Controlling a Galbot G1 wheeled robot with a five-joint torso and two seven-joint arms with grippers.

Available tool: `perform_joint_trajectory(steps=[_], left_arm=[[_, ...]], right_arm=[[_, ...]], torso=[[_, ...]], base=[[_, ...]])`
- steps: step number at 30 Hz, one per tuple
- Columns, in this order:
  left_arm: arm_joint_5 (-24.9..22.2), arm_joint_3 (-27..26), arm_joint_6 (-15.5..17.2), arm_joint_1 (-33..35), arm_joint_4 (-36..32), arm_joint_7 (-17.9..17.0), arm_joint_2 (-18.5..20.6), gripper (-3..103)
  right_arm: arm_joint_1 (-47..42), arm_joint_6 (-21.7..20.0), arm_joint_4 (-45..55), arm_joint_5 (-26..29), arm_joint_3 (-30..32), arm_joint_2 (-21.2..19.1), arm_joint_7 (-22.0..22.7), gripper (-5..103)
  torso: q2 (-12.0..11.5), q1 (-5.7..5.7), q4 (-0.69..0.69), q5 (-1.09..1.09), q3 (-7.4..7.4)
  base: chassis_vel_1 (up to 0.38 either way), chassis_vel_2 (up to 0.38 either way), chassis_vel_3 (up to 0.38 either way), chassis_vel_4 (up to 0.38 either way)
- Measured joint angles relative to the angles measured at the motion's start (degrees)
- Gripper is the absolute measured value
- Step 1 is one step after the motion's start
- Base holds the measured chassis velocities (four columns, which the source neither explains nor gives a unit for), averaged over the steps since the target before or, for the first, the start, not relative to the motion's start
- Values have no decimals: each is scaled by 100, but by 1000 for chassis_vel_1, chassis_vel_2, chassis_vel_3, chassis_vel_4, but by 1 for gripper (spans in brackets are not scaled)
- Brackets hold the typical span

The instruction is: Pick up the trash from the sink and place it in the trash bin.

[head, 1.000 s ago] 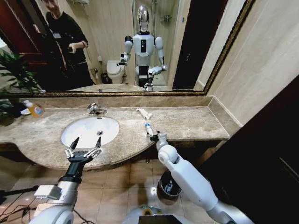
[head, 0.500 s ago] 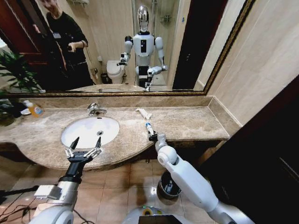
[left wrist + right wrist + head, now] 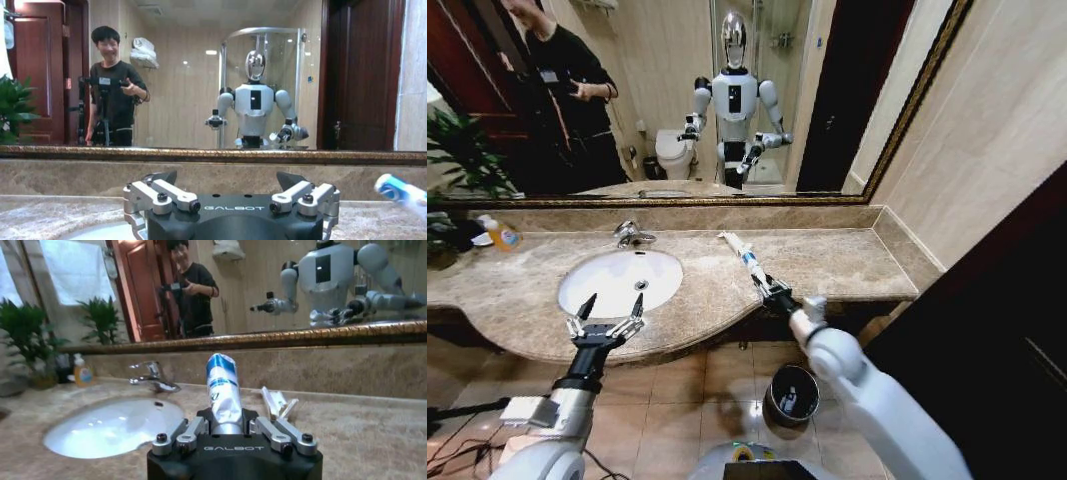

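Observation:
My right gripper (image 3: 768, 285) is shut on a piece of trash, a white tube with a blue band (image 3: 750, 260), held above the countertop's front edge to the right of the sink (image 3: 587, 290). In the right wrist view the tube (image 3: 221, 387) stands up between the shut fingers (image 3: 189, 434). A white packet (image 3: 731, 240) lies on the counter behind it, seen also as the packet (image 3: 273, 402). The trash bin (image 3: 790, 395) stands on the floor below the counter, beneath my right arm. My left gripper (image 3: 607, 312) hangs open with nothing in it at the sink's front rim.
A chrome tap (image 3: 630, 234) stands behind the basin and an orange soap bottle (image 3: 499, 233) at the counter's far left. A wide mirror runs along the back wall. A plant (image 3: 457, 160) stands at the left, a dark door panel at the right.
My right arm has swung to the right, carrying the tube up off the counter edge. The bin below is now less covered. The left arm has not moved.

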Motion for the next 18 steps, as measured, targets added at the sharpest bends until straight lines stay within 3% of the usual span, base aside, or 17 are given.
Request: perform_joint_trajectory(steps=[5, 9, 13, 18], left_arm=[[0, 0, 0, 0, 0, 0, 0, 100], [0, 0, 0, 0, 0, -1, 0, 100], [0, 0, 0, 0, 0, 0, 0, 100], [0, 0, 0, 0, 0, 0, 0, 100]], right_arm=[[-647, 84, 305, 50, 574, 129, -160, 26], [-1096, 114, 445, 9, 1048, 235, -577, 26], [-1592, 354, 306, -14, 1699, 257, -1617, 26], [-1947, 681, -56, -69, 2092, 319, -2248, 26]], torso=[[0, 0, 0, 0, 0], [0, 0, 0, 0, 0], [-1, 0, 0, 0, 0], [-1, 0, 0, 0, 0]], base=[[0, 0, 0, 0], [0, 0, 0, 0], [0, 0, 0, 0], [0, 0, 0, 0]])
